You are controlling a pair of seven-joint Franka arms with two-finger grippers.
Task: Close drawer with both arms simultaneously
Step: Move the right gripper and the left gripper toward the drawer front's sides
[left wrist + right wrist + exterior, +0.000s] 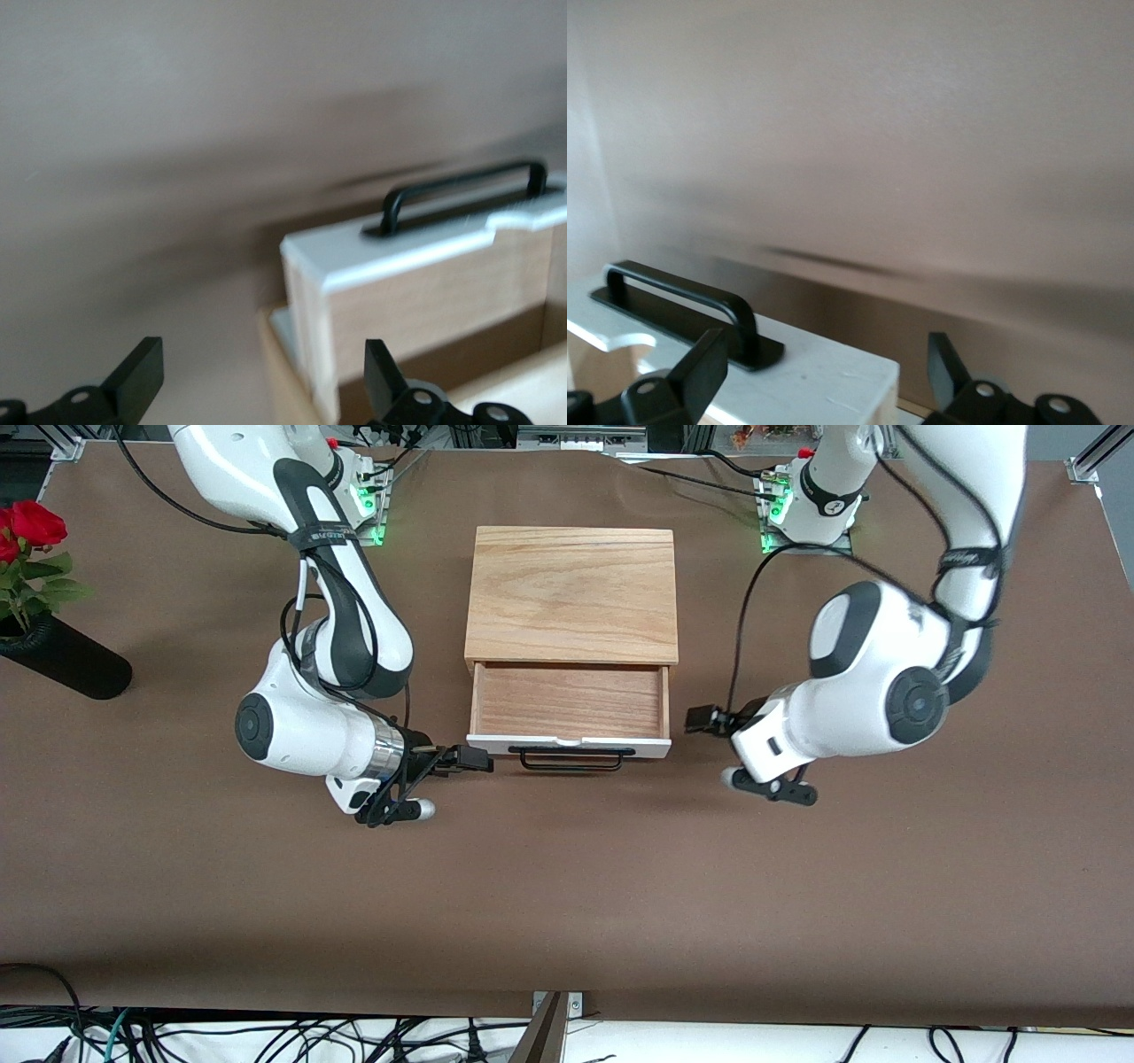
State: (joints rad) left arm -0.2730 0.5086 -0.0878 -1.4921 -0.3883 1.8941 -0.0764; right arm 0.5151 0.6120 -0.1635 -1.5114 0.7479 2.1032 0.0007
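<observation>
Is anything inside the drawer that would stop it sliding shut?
Nothing visible. The drawer shows only bare wood inside. The open right gripper and left gripper sit at its two front corners.

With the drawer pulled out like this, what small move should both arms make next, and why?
Probably bring both claws onto the white front panel, then push together. The drawer stands open from its casing. The right claw is open at one end of the panel; the left claw is open just off the other end.
</observation>
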